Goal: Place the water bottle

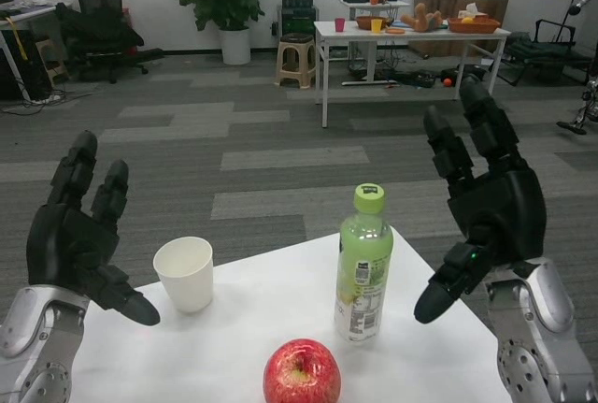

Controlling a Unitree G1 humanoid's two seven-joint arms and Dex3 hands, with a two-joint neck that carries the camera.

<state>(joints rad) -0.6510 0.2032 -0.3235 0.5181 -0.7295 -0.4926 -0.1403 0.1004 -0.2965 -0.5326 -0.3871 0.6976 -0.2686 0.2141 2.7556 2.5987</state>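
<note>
Water bottle (363, 266) stands capped, holding pale green drink, on your table (243, 328); white cup (184, 273) left of it; both robot hands (79, 235) (486, 207) released, grasping nothing.

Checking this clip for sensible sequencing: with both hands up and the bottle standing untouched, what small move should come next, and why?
Probably the right hand should move in leftward toward the water bottle and start closing around its body. That hand is open, raised just right of the upright bottle and apart from it. The left hand is farther away, beyond the paper cup.
</note>
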